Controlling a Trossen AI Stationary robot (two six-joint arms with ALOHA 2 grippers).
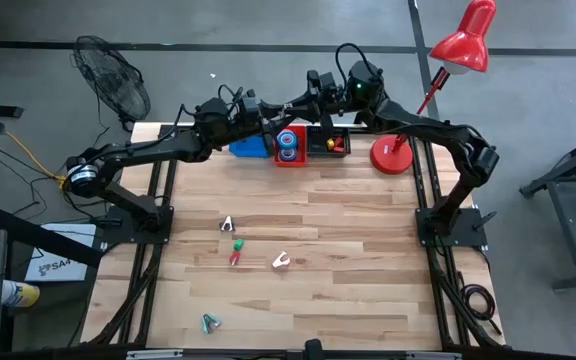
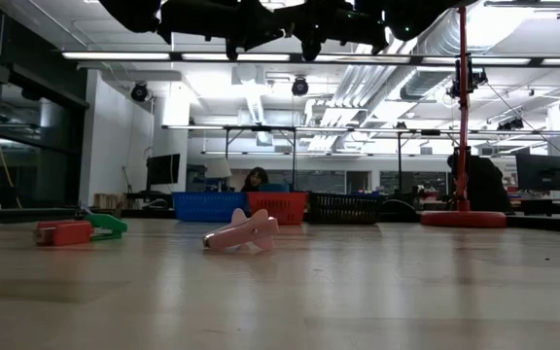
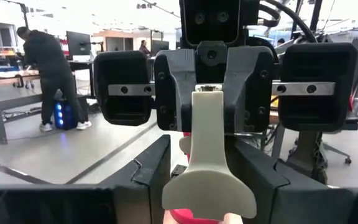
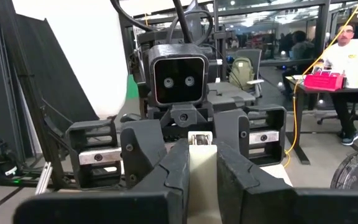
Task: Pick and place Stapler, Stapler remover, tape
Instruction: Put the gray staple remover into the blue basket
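I have both arms raised above the red bin (image 1: 290, 158) for a hand-over: the right gripper (image 4: 202, 165) is clamped on a cream staple remover (image 3: 207, 162) — the left gripper (image 3: 197, 180) brackets its other end, fingers partly closed. Tape rolls (image 1: 287, 141) sit in that bin.

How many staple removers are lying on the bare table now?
4 staple removers: one nearest the bins, a red-green one below it, a pale one to its right, one near the front edge. Others may be hidden.

Open tabletop (image 1: 348, 290) from 3 to 6 o'clock; staple removers (image 1: 280, 261) clutter the centre; bins (image 1: 290, 146) and lamp (image 1: 393, 155) block 12 o'clock
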